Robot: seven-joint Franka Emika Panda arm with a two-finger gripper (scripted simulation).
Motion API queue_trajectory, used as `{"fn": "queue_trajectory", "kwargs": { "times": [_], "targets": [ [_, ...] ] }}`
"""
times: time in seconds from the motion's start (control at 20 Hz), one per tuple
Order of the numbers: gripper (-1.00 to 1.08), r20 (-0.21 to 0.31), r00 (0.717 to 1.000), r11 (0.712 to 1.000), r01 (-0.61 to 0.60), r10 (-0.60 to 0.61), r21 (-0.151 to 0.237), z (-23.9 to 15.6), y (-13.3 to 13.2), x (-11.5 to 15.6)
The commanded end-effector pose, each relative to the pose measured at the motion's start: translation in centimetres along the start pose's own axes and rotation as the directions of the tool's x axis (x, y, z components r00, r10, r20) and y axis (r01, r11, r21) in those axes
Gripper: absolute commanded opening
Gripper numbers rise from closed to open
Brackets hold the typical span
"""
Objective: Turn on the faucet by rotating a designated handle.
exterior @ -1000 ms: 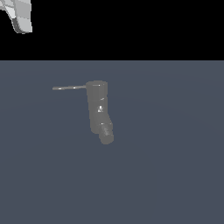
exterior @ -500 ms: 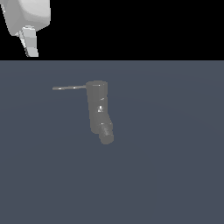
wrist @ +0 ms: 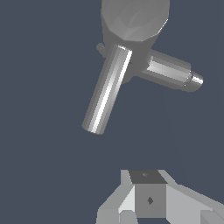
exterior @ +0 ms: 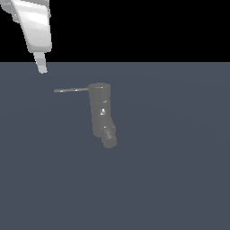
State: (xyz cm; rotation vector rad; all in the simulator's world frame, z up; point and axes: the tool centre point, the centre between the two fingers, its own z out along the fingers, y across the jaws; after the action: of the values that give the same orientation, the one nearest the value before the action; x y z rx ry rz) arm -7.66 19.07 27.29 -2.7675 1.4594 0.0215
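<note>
The faucet stands upright near the middle of the grey floor, with the handle projecting sideways from its top, toward the exterior view's left. The gripper hangs above and beyond the handle's free tip, touching and holding nothing; how far the jaws are parted cannot be told. This position likely prepares a push on the rod's end, where leverage is greatest.

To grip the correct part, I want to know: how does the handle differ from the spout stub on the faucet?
The handle is a thin, light-grey rod; the spout stub is thick and darker. The handle projects sideways from the faucet top, toward the exterior view's left; the stub angles out from the lower end. Both are cylindrical with metallic glints, and the gripper touches neither.
</note>
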Motion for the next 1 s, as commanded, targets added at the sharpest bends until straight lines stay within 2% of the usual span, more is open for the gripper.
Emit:
{"fn": "queue_trajectory", "kwargs": {
  "times": [0.0, 0.35, 0.95],
  "targets": [
    [-1.0, -0.002, 0.999, 0.999, -0.042, 0.042, 0.001, 0.8, -1.1, 0.5],
    [-1.0, -0.008, 0.987, 0.987, -0.159, 0.159, 0.001, 3.3, -4.1, 2.2],
    [-1.0, -0.019, 0.948, 0.948, -0.318, 0.318, 0.001, 6.5, -7.8, 5.3]
  ]
}}
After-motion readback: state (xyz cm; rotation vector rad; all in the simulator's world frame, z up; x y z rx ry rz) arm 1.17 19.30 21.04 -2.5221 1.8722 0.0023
